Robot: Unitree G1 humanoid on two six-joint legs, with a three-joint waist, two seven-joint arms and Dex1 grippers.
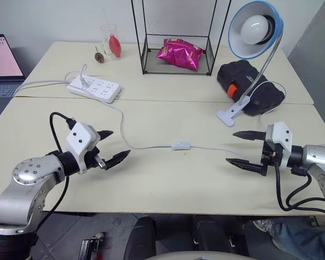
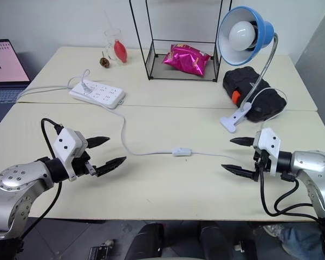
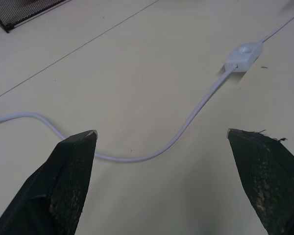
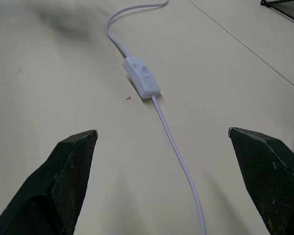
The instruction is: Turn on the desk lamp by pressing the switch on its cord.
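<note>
From the head views, the switch (image 1: pixel 181 145) lies flat on the desk (image 1: pixel 151 184), midway between the two arms, with the cord (image 1: pixel 124 138) running from it toward the power strip (image 1: pixel 95 88) on one side and toward the desk lamp (image 1: pixel 254 32) on the other. The lamp's bulb looks unlit, so the press appears not yet made. The left pincer (image 1: pixel 109 146) and right pincer (image 1: pixel 244 148) both hover with jaws spread wide, holding nothing, each well apart from the switch.

In the left wrist view, the left pincer's fingers (image 3: pixel 71 181) frame a loop of cord, and the switch (image 3: pixel 243 56) sits farther ahead, off to one side.

In the right wrist view, the switch (image 4: pixel 142 77) lies ahead between the right pincer's fingers (image 4: pixel 63 181), roughly in line with them.

The step in hand seems to be the approach. The next move calls for one pincer to travel to the switch, likely close to a point, and press down on the rocker.
</note>
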